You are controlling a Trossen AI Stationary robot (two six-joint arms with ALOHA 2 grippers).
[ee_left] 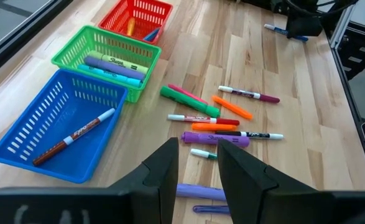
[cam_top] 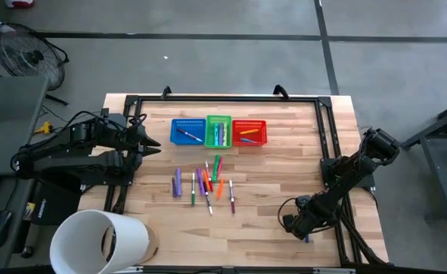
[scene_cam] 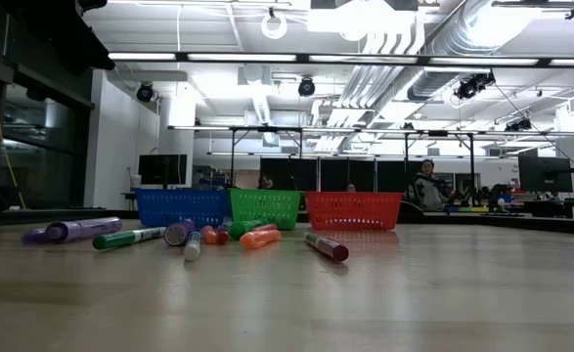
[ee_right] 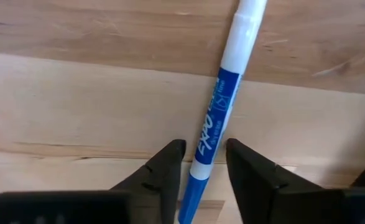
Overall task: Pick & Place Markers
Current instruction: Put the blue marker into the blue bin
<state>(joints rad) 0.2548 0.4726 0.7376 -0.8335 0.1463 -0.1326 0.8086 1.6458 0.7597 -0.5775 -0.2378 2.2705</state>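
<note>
On the left, my left gripper (cam_top: 153, 142) waits above the counter (cam_top: 284, 160) beside the blue basket (cam_top: 186, 131), jaws spread a little and holding nothing. Next along sit the green basket (cam_top: 218, 131) and the red basket (cam_top: 249, 132), each with a few markers already inside. In front of the baskets lies the loose pile of markers (cam_top: 205, 183), scattered on the wood, well apart from either gripper.

Far to the right, near the counter's front corner, my right gripper (ee_right: 202, 171) is down over the blue marker (ee_right: 214, 134). That marker lies flat on the wood and runs lengthwise between the jaws, its barrel in the gap with a finger on each side. The jaws stand narrowly apart; I cannot tell whether they press it yet.

I judge the marker light, stiff and smooth, so it may roll or slip if pinched off-centre. I would take it across the middle of the barrel, not the cap, squeezing gently and squarely.
</note>
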